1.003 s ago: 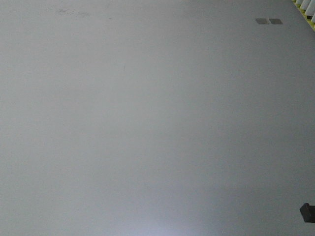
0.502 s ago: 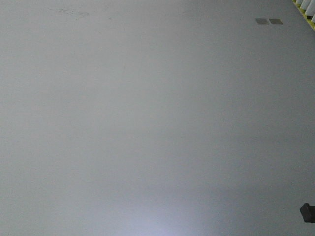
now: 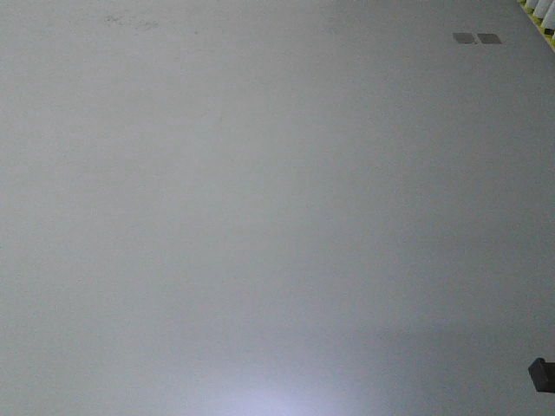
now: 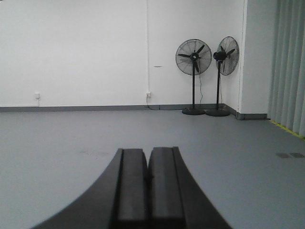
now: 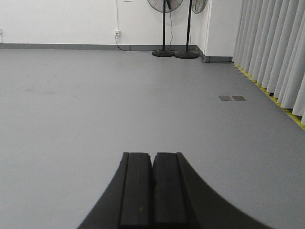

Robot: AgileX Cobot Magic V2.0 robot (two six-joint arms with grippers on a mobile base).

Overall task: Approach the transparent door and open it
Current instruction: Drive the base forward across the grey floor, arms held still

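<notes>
Floor (image 3: 260, 217) filled the front-facing view, bare and grey, with two small dark floor plates (image 3: 476, 38) near the top right, a sliver of yellow line (image 3: 539, 19) in the corner, and a small dark block (image 3: 541, 374) at the lower right edge that we could not identify; no door showed there. From the left wrist we saw the left tool (image 4: 147, 160) with its two fingers pressed together and nothing between them. It pointed across the room toward a white wall (image 4: 71, 47), where two pedestal fans (image 4: 194, 57) stood side by side near the corner, and pale curtains (image 4: 288, 67) hung along the right side. From the right wrist, the right tool (image 5: 152, 164) was likewise pressed together on nothing, aimed over the same grey surface, with the curtains running along the right above the yellow line. The transparent door appeared in none of the three views, so we could not say where it stood. We judged the task to be in its travel stage at best: the base sat out in the room, well apart from the wall, the door was unreached and its handle ungrasped. Finding the door, approaching it, and sliding it aside all remained to be done.
</notes>
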